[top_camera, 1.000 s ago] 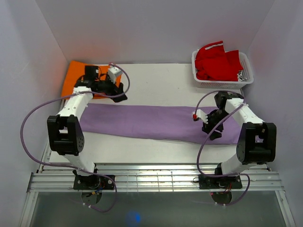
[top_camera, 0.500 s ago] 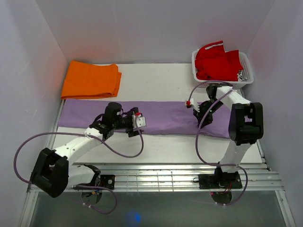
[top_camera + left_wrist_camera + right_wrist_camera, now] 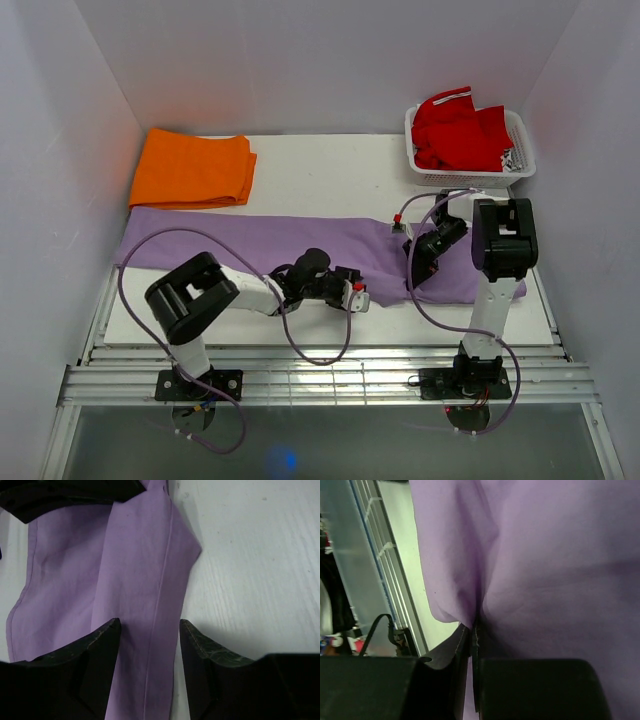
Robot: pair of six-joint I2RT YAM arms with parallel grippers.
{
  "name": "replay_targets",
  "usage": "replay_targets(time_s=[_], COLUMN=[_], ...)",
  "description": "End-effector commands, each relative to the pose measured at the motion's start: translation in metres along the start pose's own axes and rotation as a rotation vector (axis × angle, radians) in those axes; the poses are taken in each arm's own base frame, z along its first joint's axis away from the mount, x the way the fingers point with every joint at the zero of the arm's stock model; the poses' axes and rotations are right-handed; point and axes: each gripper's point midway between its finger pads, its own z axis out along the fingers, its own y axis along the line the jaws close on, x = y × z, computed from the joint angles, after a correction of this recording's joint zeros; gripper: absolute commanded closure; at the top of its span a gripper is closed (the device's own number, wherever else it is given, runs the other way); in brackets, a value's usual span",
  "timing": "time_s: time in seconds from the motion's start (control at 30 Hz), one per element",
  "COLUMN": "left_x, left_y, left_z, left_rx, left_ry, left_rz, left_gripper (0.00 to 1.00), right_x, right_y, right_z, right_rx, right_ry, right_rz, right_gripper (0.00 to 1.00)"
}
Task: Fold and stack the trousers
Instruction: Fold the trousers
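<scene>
1. Under everything, across the centre of the overhead frame, lies one white counter (image 3: 330, 170). It is flat and rectangular, and the left wrist view shows a faint wood grain on it.
2. One pair of trousers (image 3: 250, 245) stretches over the counter as a long lilac band, from the left of the frame to the right, in the middle of the overhead view. The cloth is thin, soft and matte. In the left wrist view a stitched seam runs down a folded-over edge (image 3: 140, 580). In the right wrist view the fabric (image 3: 560, 555) gathers into a deep crease.
3. One orange garment (image 3: 192, 168) sits in the upper left. It is folded into a neat, smooth rectangle and lies just beyond the trousers' far edge.
4. One white plastic basket (image 3: 450, 180) with a slotted wall stands in the upper right. It holds one crumpled red garment (image 3: 455, 135) with white trim.
5. Two black pincers are at work.
   - The left pincer (image 3: 150, 625) is released. Its wedge-shaped fingers (image 3: 102, 640) are spread, and the seamed edge of the trousers lies between them on the counter, at the lower centre of the overhead frame.
   - The right pincer (image 3: 472, 635) is clenched on a pinched fold of the trousers near their right end.
</scene>
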Motion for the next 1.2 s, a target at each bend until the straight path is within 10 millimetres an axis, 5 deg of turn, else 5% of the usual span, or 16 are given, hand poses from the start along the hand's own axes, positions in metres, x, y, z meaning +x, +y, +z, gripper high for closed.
replay_targets(time_s=[0.0, 0.27, 0.57, 0.77, 0.87, 0.97, 1.0, 1.03, 1.1, 1.17], left_x=[-0.034, -0.042, -0.071, -0.041, -0.033, -0.039, -0.042, -0.037, -0.063, -0.067], left_y=[0.039, 0.002, -0.030, -0.014, -0.001, -0.004, -0.009, -0.024, -0.035, -0.056], left_z=[0.021, 0.038, 0.038, 0.074, 0.081, 0.071, 0.066, 0.057, 0.039, 0.027], left_rx=[-0.099, 0.030, 0.123, 0.014, -0.040, -0.024, 0.001, 0.057, 0.131, 0.228], left_ry=[-0.106, -0.169, -0.213, -0.092, -0.051, -0.060, -0.070, -0.058, -0.142, -0.140], left_rz=[0.092, 0.126, 0.077, 0.071, 0.080, 0.079, 0.080, 0.058, 0.046, -0.035], left_gripper=[0.40, 0.48, 0.30, 0.31, 0.41, 0.67, 0.81, 0.87, 0.93, 0.98], right_x=[-0.003, -0.005, -0.004, 0.004, 0.012, 0.011, 0.008, 0.004, -0.004, -0.017], right_y=[0.011, 0.014, 0.012, 0.021, 0.024, 0.025, 0.022, 0.021, 0.015, -0.005], right_z=[0.007, 0.015, 0.016, 0.018, 0.020, 0.017, 0.014, 0.010, 0.002, -0.009], right_rx=[-0.075, -0.155, -0.158, -0.166, -0.163, -0.152, -0.136, -0.120, -0.089, -0.004], right_ry=[-0.028, -0.093, -0.092, -0.076, -0.054, -0.056, -0.058, -0.065, -0.077, -0.098], right_rz=[0.145, 0.327, 0.344, 0.347, 0.342, 0.331, 0.322, 0.309, 0.309, 0.277], right_gripper=[0.92, 0.92, 0.90, 0.90, 0.89, 0.79, 0.71, 0.68, 0.61, 0.56])
